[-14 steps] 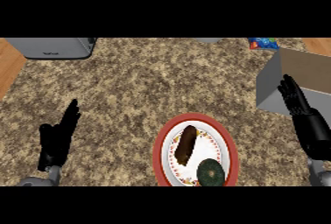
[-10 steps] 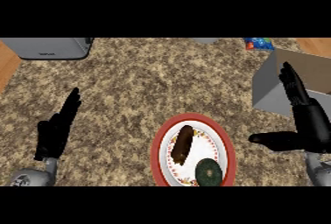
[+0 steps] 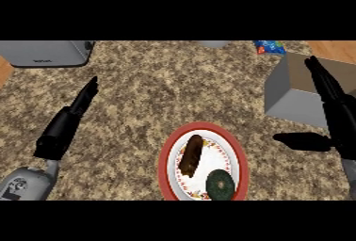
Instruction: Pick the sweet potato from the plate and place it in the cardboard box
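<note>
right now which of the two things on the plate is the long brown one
The sweet potato, lying lengthwise on the left side of the plate. The other item is round and dark green, at the plate's lower right edge.

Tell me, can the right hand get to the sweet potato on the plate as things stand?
Probably yes. The right hand is open beside the plate, thumb pointing toward it, and only bare counter lies between them. The sweet potato lies uncovered, apart from the dark round item.
</note>
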